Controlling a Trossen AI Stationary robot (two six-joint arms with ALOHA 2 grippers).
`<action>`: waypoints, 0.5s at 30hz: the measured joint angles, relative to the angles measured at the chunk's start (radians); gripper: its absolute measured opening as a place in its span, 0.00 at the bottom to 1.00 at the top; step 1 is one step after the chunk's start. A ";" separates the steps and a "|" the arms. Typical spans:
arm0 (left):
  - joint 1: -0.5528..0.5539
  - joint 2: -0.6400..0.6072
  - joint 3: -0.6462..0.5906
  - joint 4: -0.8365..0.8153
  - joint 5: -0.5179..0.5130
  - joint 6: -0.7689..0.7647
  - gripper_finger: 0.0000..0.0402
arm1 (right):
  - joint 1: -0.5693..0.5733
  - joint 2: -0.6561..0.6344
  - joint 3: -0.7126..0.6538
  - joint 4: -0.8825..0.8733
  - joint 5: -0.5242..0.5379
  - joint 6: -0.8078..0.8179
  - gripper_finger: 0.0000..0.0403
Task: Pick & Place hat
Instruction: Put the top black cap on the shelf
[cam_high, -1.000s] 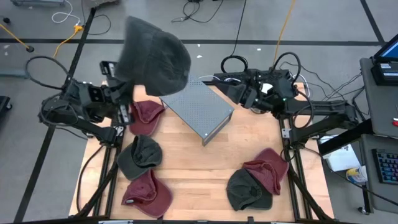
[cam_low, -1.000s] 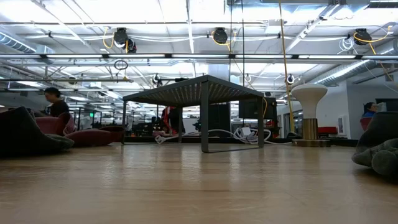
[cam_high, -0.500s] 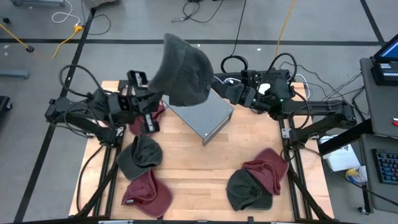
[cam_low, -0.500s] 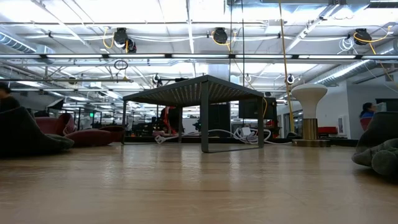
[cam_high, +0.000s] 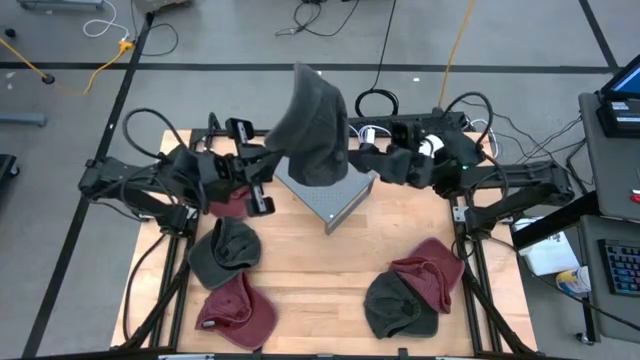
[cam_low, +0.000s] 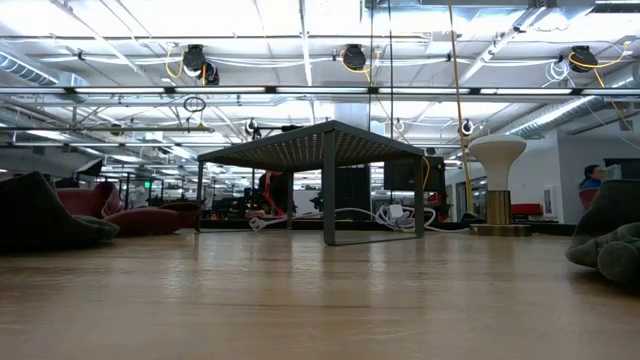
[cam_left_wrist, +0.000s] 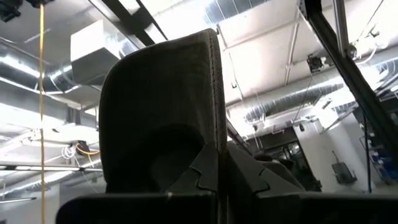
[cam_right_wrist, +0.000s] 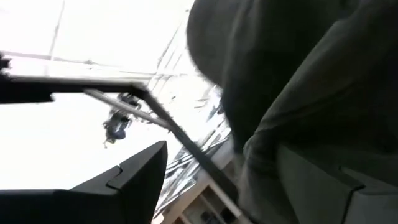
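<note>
Left fingers (cam_left_wrist: 217, 165) clamped on grey hat (cam_high: 315, 125) | right fingers (cam_high: 365, 160) spread wide beside hat

Grey concrete floor (cam_high: 250, 35) ran around the wooden table (cam_high: 330, 270), marked with dark tape lines (cam_high: 480, 70). Loose cables lay on it: a yellow one (cam_high: 105, 62) at the far left, a white coil (cam_high: 100, 22) beside it, black ones (cam_high: 320, 15) toward the middle. A grey desk (cam_high: 605, 150) with a keyboard (cam_high: 620, 268) stood along the right edge. Across the table the room was an open industrial hall: exposed ceiling with silver ducts (cam_left_wrist: 273, 109), white pipes (cam_low: 300, 90), cable reels (cam_low: 194, 60) hung from rails, bright strip lighting. A white mushroom-shaped stand (cam_low: 497, 170) sat at the right, a person (cam_low: 592, 178) farther back.
</note>
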 joint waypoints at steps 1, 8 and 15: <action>0.000 -0.003 0.000 0.001 0.000 0.001 0.02 | 0.008 -0.002 0.000 0.001 -0.004 0.000 0.70; 0.000 -0.005 0.000 0.015 0.055 -0.004 0.02 | 0.031 -0.015 0.002 -0.091 0.106 0.122 0.70; 0.000 0.004 0.000 -0.018 0.057 -0.051 0.02 | 0.031 -0.015 0.002 -0.243 0.165 0.183 0.70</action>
